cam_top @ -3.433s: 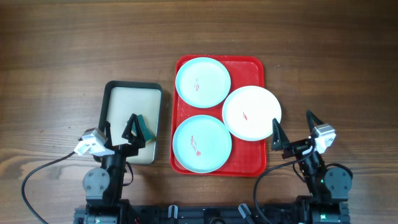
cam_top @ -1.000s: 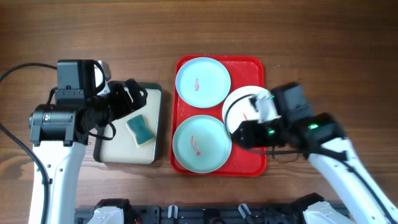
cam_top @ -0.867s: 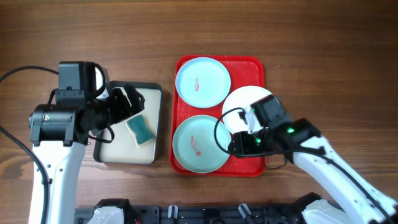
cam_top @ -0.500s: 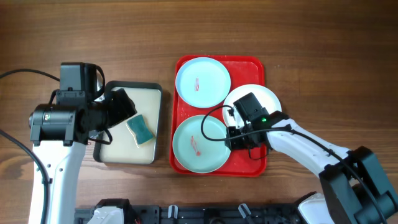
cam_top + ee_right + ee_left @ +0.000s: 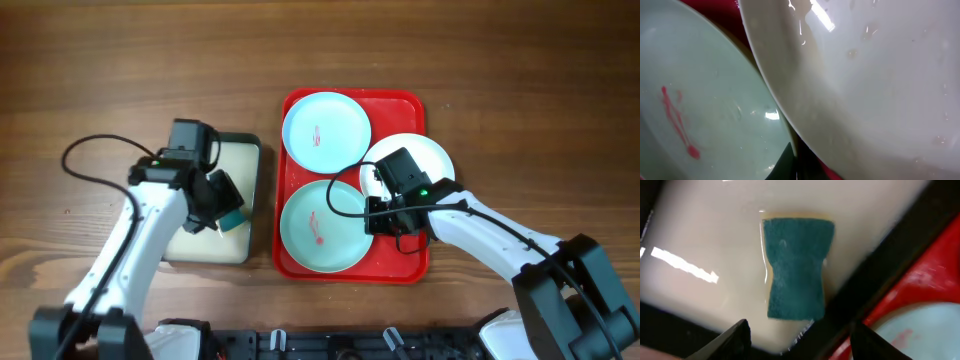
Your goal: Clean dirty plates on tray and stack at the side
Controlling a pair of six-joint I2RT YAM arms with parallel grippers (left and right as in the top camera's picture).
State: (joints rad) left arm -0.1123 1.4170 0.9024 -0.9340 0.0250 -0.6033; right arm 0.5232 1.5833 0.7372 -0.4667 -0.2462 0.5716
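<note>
The red tray (image 5: 414, 108) is being used to hold all three plates, none yet stacked at its side. To the tray's left, a grey metal pan (image 5: 243, 160) is being occupied by a teal sponge. On the tray, one blue plate (image 5: 326, 131) is being kept at the far end and a second blue plate (image 5: 324, 228) at the near end. The white plate (image 5: 428, 158) is being carried at the tray's right edge, overhanging it and overlapping the near blue plate's rim. Both blue plates are being shown with a red smear. The plates are being judged stiff, light, glossy and slippery, and probably breakable; a raised rim is being judged the best place for a hold. The sponge (image 5: 797, 267), judged soft and wet, is being straddled by the left gripper (image 5: 799, 331), its jaws about half open and empty. The right gripper (image 5: 385, 215) is being held at the near blue plate's right rim; whether it is clamped there cannot be told.
</note>
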